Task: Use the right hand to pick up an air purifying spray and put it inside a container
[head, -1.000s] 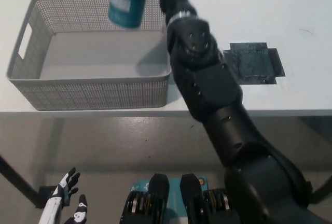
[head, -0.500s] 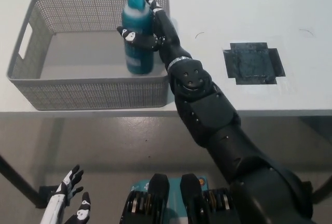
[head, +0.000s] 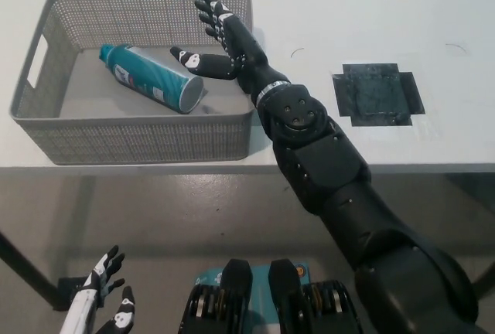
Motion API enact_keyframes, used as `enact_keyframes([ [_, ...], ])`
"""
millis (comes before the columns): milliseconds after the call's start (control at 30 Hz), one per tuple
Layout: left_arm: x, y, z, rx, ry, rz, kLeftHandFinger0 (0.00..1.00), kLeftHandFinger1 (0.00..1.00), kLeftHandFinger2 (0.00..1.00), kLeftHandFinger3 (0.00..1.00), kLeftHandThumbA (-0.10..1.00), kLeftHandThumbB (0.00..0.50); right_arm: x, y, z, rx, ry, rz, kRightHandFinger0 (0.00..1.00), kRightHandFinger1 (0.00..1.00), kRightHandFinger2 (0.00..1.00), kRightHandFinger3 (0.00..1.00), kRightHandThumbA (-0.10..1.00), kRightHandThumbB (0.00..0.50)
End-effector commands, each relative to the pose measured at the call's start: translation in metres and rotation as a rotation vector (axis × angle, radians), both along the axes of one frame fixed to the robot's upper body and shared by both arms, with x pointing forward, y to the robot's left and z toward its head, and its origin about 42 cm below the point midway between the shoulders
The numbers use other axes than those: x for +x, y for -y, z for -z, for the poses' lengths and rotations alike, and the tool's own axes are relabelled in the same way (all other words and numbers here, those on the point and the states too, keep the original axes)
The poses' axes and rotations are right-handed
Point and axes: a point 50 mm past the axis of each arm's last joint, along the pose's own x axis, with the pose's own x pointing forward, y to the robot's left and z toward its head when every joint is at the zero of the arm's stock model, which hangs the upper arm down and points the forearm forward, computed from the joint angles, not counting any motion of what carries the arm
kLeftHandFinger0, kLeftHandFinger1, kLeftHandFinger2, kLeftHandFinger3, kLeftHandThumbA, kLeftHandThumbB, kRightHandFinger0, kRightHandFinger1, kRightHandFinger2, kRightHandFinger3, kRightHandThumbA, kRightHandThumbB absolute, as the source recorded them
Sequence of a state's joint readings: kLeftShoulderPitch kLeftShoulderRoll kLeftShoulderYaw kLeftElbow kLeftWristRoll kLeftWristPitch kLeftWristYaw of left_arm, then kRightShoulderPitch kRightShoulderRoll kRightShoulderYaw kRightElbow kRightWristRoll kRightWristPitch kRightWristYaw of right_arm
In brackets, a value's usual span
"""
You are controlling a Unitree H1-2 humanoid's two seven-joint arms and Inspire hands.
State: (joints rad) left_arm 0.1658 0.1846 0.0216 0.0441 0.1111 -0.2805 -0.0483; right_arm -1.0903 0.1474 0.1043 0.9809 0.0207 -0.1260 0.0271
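Head view: the teal air purifying spray (head: 151, 79) lies on its side inside the grey mesh container (head: 139, 141) on the white desk (head: 371, 25), cap toward the container's left end. The black right hand (head: 220, 40) hovers just beside the can, fingers spread and holding nothing. The placing looks done; only withdrawing the arm remains. The white left hand (head: 100, 307) rests low, fingers apart.

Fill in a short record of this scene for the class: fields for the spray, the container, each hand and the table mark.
spray: teal spray can lying on its side inside the basket
container: grey mesh basket on the white table
right hand: open, above the basket's right end, not touching the can
left hand: open, low at lower left
table mark: dark patch right of the basket
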Motion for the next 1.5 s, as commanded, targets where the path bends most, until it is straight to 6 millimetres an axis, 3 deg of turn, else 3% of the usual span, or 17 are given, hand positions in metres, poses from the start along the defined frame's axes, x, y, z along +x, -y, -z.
enact_keyframes([
  [0, -0.004, -0.002, -0.004, 0.005, 0.021, 0.0, 0.93, 1.0, 1.0, 1.0, 0.32, 0.5, -0.003, -0.005, -0.054, 0.007, 0.156, -0.055, 1.0, 1.0, 1.0, 1.0, 0.69, 0.5],
  [200, -0.01, -0.005, 0.0, -0.002, 0.004, -0.004, 0.97, 1.0, 1.0, 1.0, 0.33, 0.5, -0.029, 0.024, -0.103, 0.095, 0.315, -0.049, 1.0, 1.0, 1.0, 1.0, 0.7, 0.5],
  [333, -0.012, -0.01, 0.0, -0.003, 0.008, -0.013, 0.96, 1.0, 1.0, 1.0, 0.33, 0.5, -0.065, 0.054, -0.138, 0.176, 0.438, -0.059, 1.0, 1.0, 1.0, 1.0, 0.67, 0.5],
  [400, -0.012, -0.012, -0.001, 0.007, 0.016, -0.016, 0.95, 1.0, 1.0, 1.0, 0.33, 0.5, -0.09, 0.082, -0.149, 0.215, 0.538, -0.064, 1.0, 1.0, 1.0, 1.0, 0.63, 0.5],
  [433, -0.013, -0.012, 0.0, 0.003, 0.011, -0.02, 0.95, 1.0, 1.0, 1.0, 0.31, 0.496, -0.111, 0.104, -0.149, 0.19, 0.606, -0.034, 1.0, 1.0, 1.0, 1.0, 0.63, 0.5],
  [500, -0.014, -0.012, 0.001, 0.01, 0.008, -0.029, 0.94, 1.0, 1.0, 1.0, 0.32, 0.5, -0.13, 0.124, -0.145, 0.171, 0.655, -0.01, 1.0, 1.0, 1.0, 1.0, 0.61, 0.5],
  [633, -0.016, -0.013, 0.002, 0.008, 0.0, -0.035, 0.95, 1.0, 1.0, 1.0, 0.3, 0.498, -0.172, 0.173, -0.108, 0.135, 0.715, 0.058, 1.0, 1.0, 1.0, 1.0, 0.62, 0.5],
  [700, -0.017, -0.014, 0.003, 0.003, 0.004, -0.039, 0.95, 1.0, 1.0, 1.0, 0.3, 0.5, -0.195, 0.199, -0.076, 0.085, 0.714, 0.116, 1.0, 1.0, 1.0, 1.0, 0.67, 0.499],
  [800, -0.019, -0.014, 0.004, -0.001, 0.004, -0.042, 0.95, 1.0, 1.0, 1.0, 0.3, 0.495, -0.215, 0.221, -0.039, 0.058, 0.695, 0.155, 1.0, 1.0, 1.0, 1.0, 0.63, 0.417],
  [833, -0.022, -0.016, 0.003, 0.005, 0.006, -0.045, 0.95, 1.0, 1.0, 1.0, 0.33, 0.492, -0.23, 0.236, -0.001, 0.04, 0.604, 0.187, 1.0, 1.0, 1.0, 1.0, 0.63, 0.414],
  [933, -0.021, -0.02, 0.004, 0.012, 0.019, -0.054, 0.95, 1.0, 1.0, 1.0, 0.36, 0.498, -0.253, 0.254, 0.05, -0.02, 0.53, 0.231, 1.0, 1.0, 1.0, 1.0, 0.67, 0.363],
  [967, -0.02, -0.021, 0.004, 0.013, 0.017, -0.057, 0.95, 1.0, 1.0, 1.0, 0.37, 0.5, -0.267, 0.263, 0.076, -0.046, 0.473, 0.252, 1.0, 1.0, 1.0, 1.0, 0.7, 0.364],
  [1167, -0.02, -0.024, 0.007, -0.004, 0.024, -0.08, 0.94, 1.0, 1.0, 1.0, 0.38, 0.5, -0.329, 0.299, 0.178, -0.221, 0.176, 0.305, 1.0, 1.0, 1.0, 1.0, 0.89, 0.38],
  [1267, -0.025, -0.024, 0.01, -0.007, 0.011, -0.076, 0.95, 1.0, 1.0, 1.0, 0.39, 0.498, -0.354, 0.313, 0.213, -0.28, 0.032, 0.342, 1.0, 1.0, 1.0, 1.0, 0.88, 0.393],
  [1367, -0.023, -0.028, 0.007, -0.002, 0.02, -0.087, 0.96, 1.0, 1.0, 1.0, 0.42, 0.485, -0.356, 0.322, 0.245, -0.264, -0.096, 0.363, 1.0, 1.0, 1.0, 1.0, 0.91, 0.397],
  [1433, -0.023, -0.028, 0.006, -0.008, 0.022, -0.089, 0.97, 1.0, 1.0, 1.0, 0.41, 0.468, -0.352, 0.328, 0.251, -0.244, -0.139, 0.351, 1.0, 1.0, 1.0, 1.0, 0.9, 0.384],
  [1467, -0.023, -0.027, 0.006, -0.01, 0.025, -0.097, 0.98, 1.0, 1.0, 1.0, 0.42, 0.45, -0.347, 0.328, 0.251, -0.226, -0.143, 0.363, 1.0, 1.0, 1.0, 1.0, 0.94, 0.416],
])
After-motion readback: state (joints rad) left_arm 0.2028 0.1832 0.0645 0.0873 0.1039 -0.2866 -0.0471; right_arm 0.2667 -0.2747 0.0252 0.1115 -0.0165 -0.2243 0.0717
